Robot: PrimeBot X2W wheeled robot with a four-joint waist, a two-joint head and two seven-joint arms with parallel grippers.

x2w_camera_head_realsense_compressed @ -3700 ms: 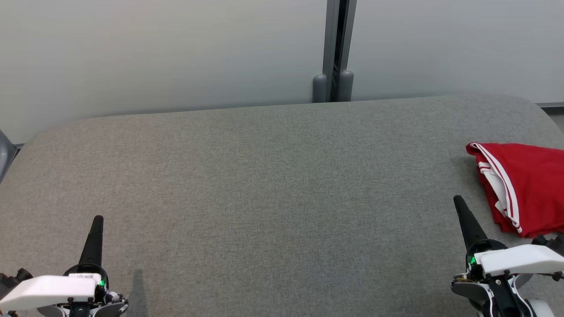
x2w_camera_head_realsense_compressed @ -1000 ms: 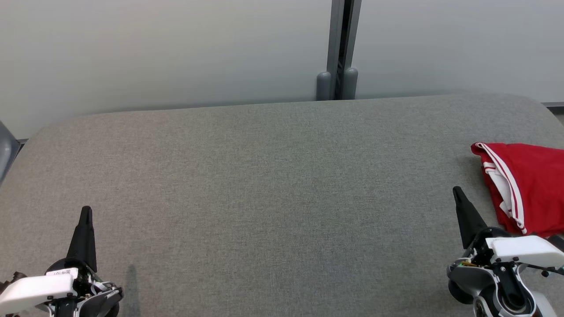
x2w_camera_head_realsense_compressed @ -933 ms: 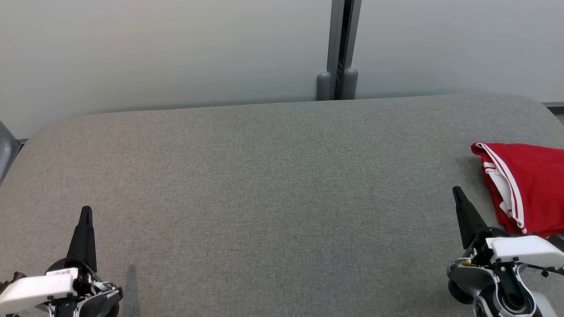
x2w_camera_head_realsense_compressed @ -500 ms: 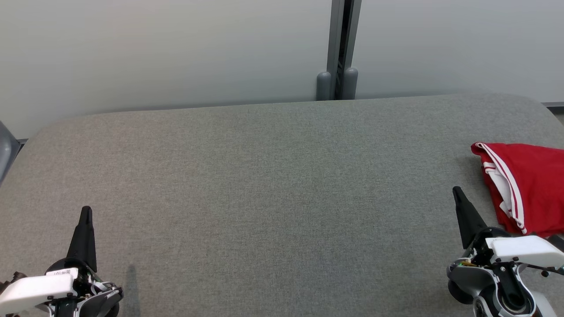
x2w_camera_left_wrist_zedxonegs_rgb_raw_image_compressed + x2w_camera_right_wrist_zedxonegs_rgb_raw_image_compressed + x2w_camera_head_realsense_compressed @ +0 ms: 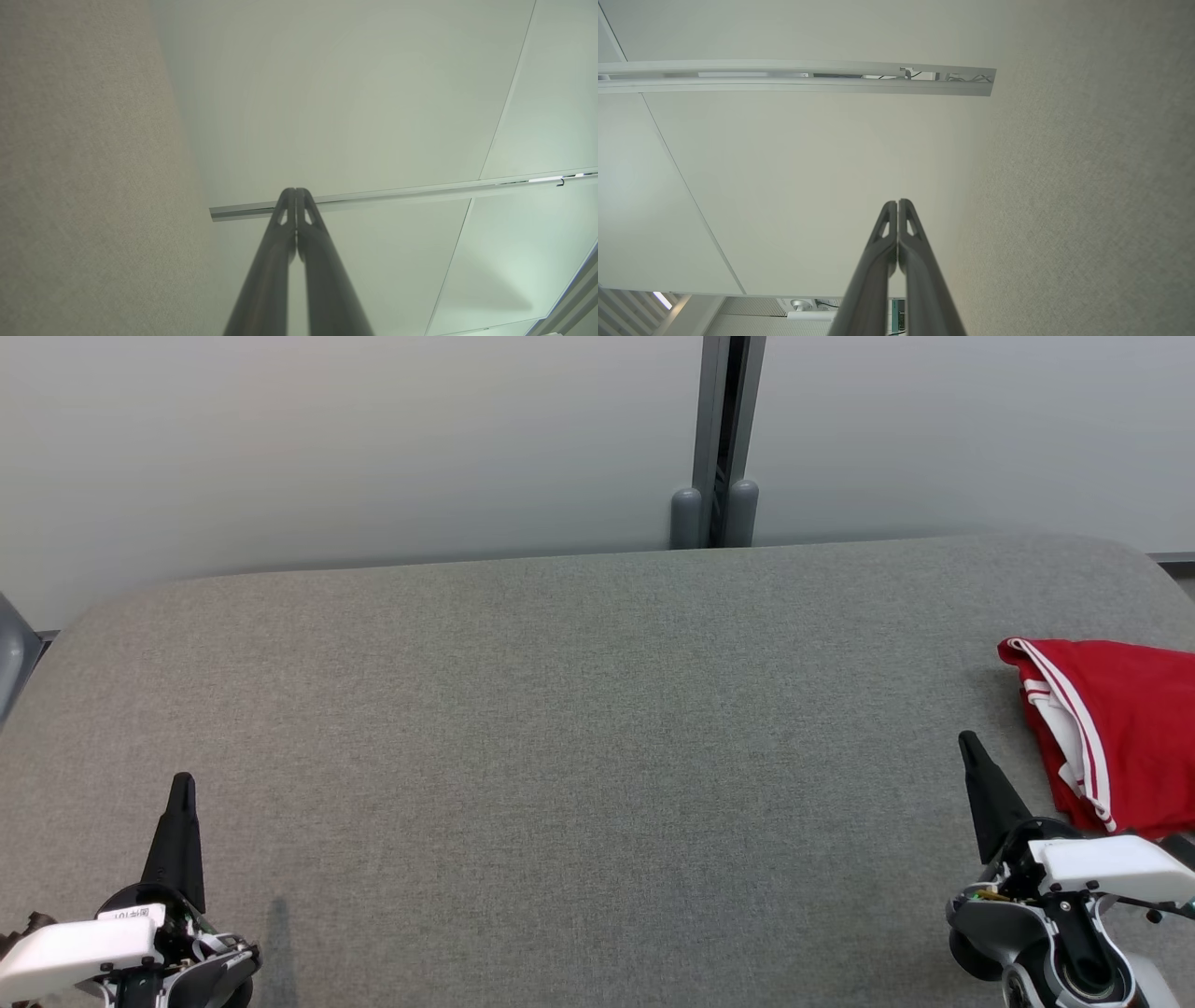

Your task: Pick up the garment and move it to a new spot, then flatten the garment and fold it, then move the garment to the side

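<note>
**Red garment parked at the worktop's right edge, both hands empty**

Pale wall panels (image 5: 373, 439) split by a grey post (image 5: 719, 439) stand behind a broad worktop (image 5: 579, 728) covered in grey fabric, with rounded far corners. The red garment (image 5: 1120, 728), trimmed with white stripes, lies in a compact fold against the right edge, partly cut off by the frame. It looks folded and set aside, so the task seems at or near its end.

The right hand (image 5: 967, 741) hovers by the near right corner, fingers pressed together on nothing, just beside the garment's near-left hem. The left hand (image 5: 182, 784), likewise closed and empty, sits by the near left corner.

Any retreat by the right arm should go back and away from the cloth so it does not drag the fold open.
</note>
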